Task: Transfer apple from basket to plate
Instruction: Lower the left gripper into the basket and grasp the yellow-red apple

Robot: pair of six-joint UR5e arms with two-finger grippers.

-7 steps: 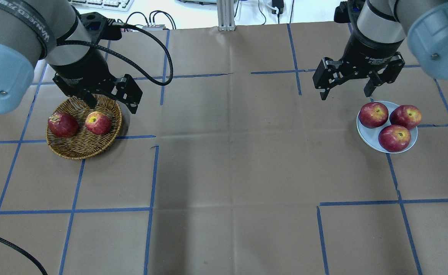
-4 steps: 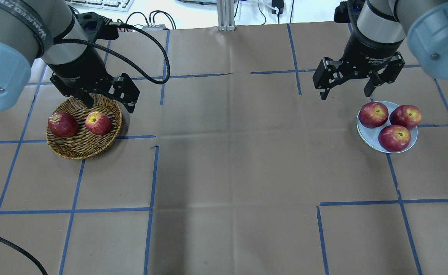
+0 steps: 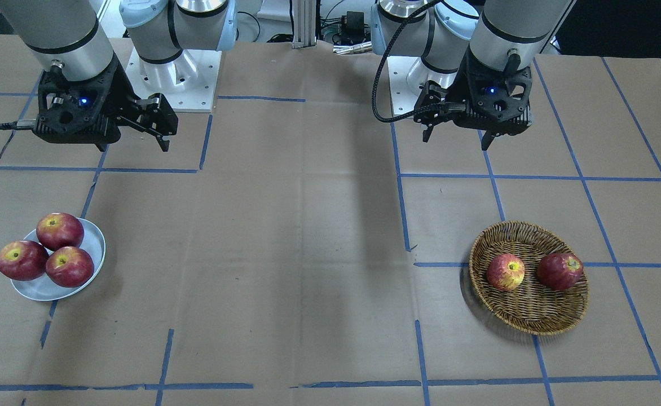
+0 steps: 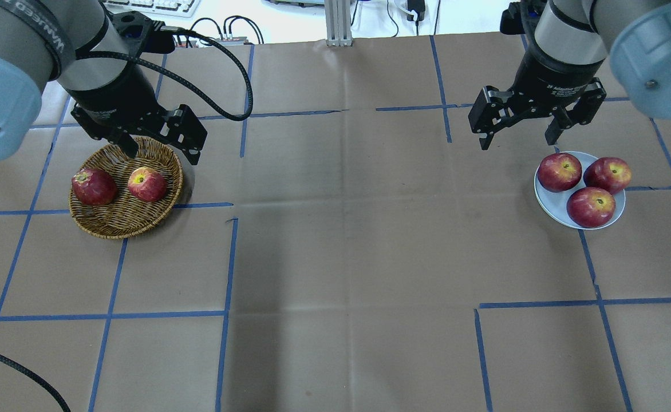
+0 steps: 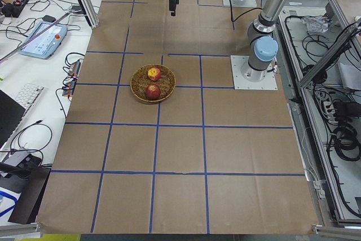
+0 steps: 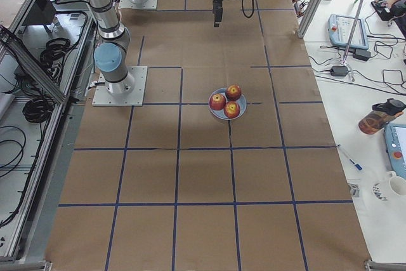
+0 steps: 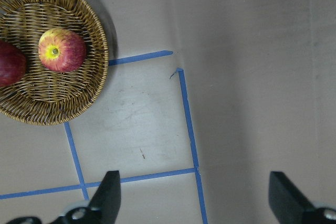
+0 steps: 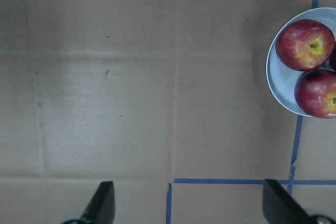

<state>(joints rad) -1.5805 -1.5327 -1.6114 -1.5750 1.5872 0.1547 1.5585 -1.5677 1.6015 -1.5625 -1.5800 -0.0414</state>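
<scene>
Left arm (image 4: 109,86): we see it come in at the upper left of the overhead view, wrist turned straight down, raised clear of the surface (image 4: 335,257).
Left jaws: spread wide and holding nothing. In the overhead view their tips sit over the upper rim of the basket (image 4: 123,230). In the left wrist view we find the two fingers (image 7: 107,195) at the bottom edge, with bare paper between them.
Right arm (image 4: 564,51): it enters at the upper right of the overhead view, wrist also pointing down.
Right jaws: spread and empty, just up and left of the plate (image 4: 548,201) in the overhead view.
Apple (image 4: 147,184): pinkish-red with a yellow dimple, lying in the right half of the basket, stem end up. Nothing touches it.
Dark apple (image 4: 94,186): we see it in the left half of the basket, close beside the lighter one.
Basket: left side of the overhead view, and upper left of the left wrist view.
Plate: right side of the overhead view, carrying three red apples (image 4: 590,207) clustered together.
Surface: brown paper crossed by blue tape lines.
</scene>
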